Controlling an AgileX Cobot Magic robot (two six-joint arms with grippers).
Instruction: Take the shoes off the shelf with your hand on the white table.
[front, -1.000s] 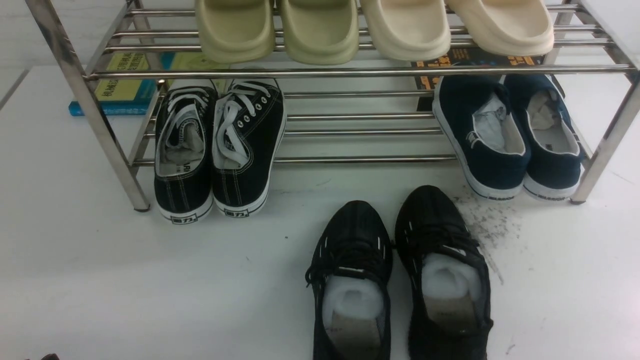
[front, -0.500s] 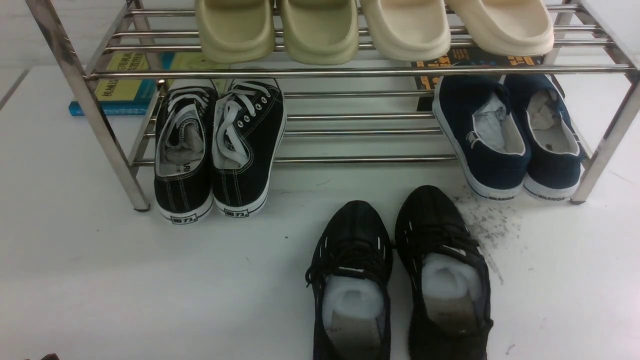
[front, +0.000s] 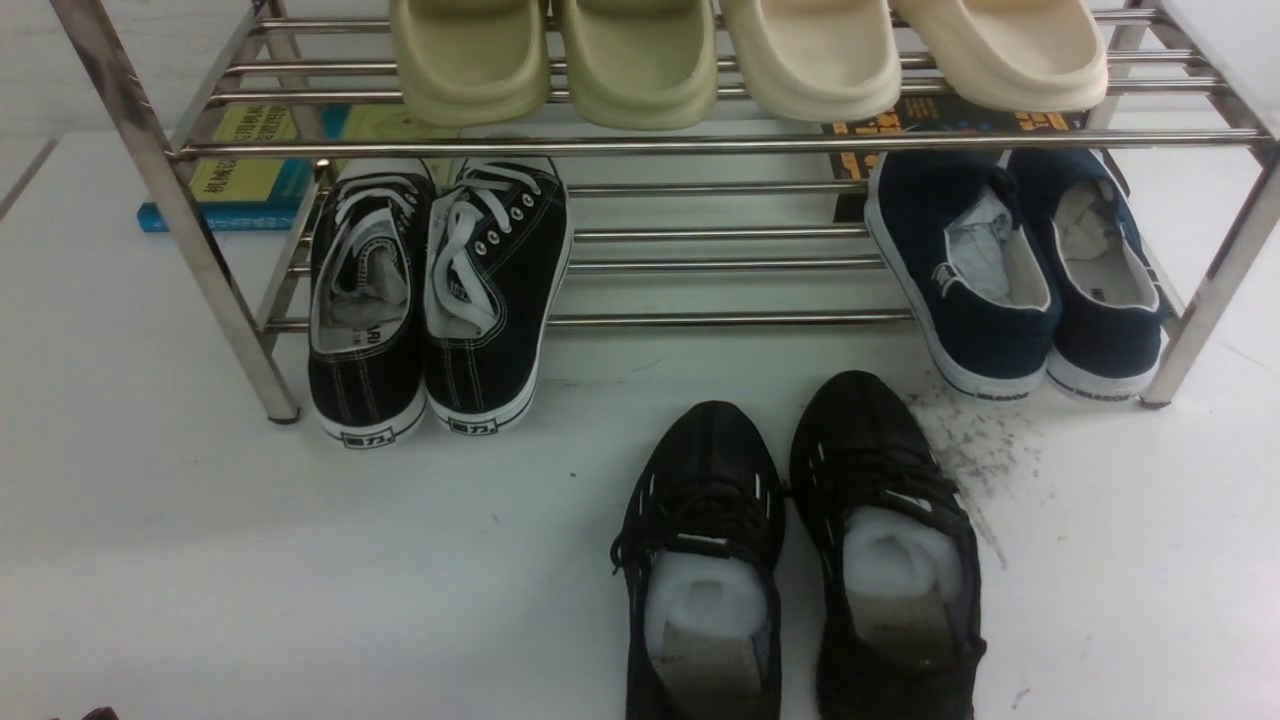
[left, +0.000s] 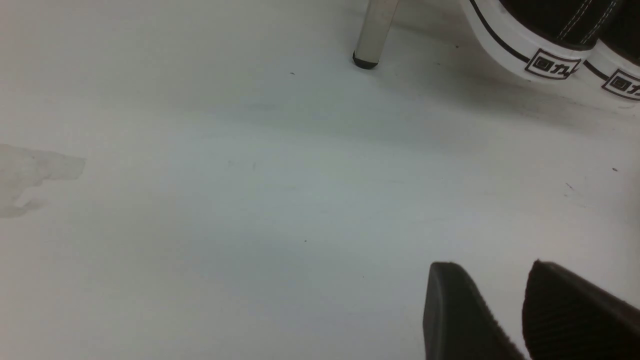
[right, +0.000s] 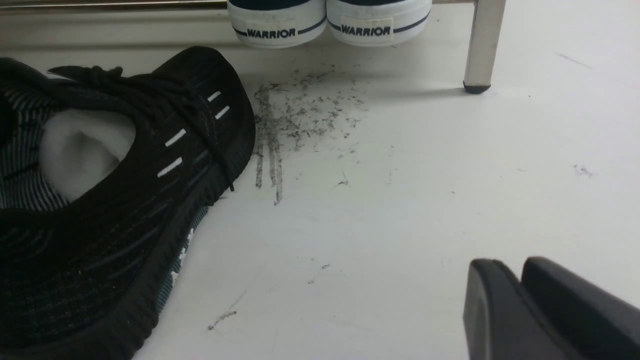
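The pair of all-black mesh shoes (front: 790, 550) stands on the white table (front: 250, 520) in front of the shelf (front: 700, 145), toes toward it, white paper stuffing showing. One of them fills the left part of the right wrist view (right: 125, 200). Neither gripper shows in the front view. My left gripper (left: 492, 267) hangs over bare table near a shelf leg (left: 372, 30), fingers a narrow gap apart and empty. My right gripper (right: 515, 265) is slightly open and empty, well off to the side of the shoe, apart from it.
Black canvas sneakers with white laces (front: 435, 300) and navy slip-ons (front: 1020, 270) sit on the lower tier. Beige slides (front: 740, 55) sit on the upper tier. Books (front: 250, 170) lie behind the shelf. A dark scuff (front: 975, 450) marks the table beside the shoes.
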